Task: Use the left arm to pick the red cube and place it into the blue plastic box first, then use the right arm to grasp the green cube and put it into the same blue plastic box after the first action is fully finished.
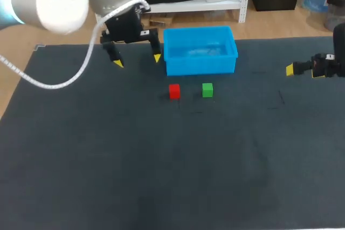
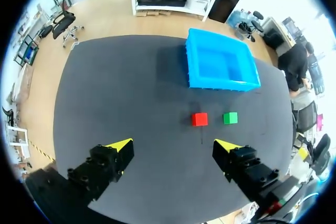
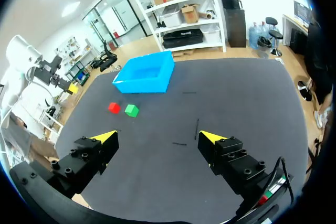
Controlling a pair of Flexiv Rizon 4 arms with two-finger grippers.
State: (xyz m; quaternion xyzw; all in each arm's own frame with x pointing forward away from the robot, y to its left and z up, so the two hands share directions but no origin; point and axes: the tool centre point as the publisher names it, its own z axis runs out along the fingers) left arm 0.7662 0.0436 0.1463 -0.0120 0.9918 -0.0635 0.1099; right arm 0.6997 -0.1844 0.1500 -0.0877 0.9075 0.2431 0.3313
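Nothing is done yet, I'd say: the red cube point(image 1: 174, 91) and green cube point(image 1: 207, 90) sit side by side on the surface point(image 1: 161, 160), just before the empty blue plastic box point(image 1: 200, 65) near its far edge. The left pincer point(image 1: 137, 61) and right pincer point(image 3: 157, 139) both hang spread apart, holding nothing.

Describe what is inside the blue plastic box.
The blue plastic box shows only bare floor; its near wall hides a strip; the red cube and green cube sit outside.

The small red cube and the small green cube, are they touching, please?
Apart: head view shows dark mat between the red cube and green cube.
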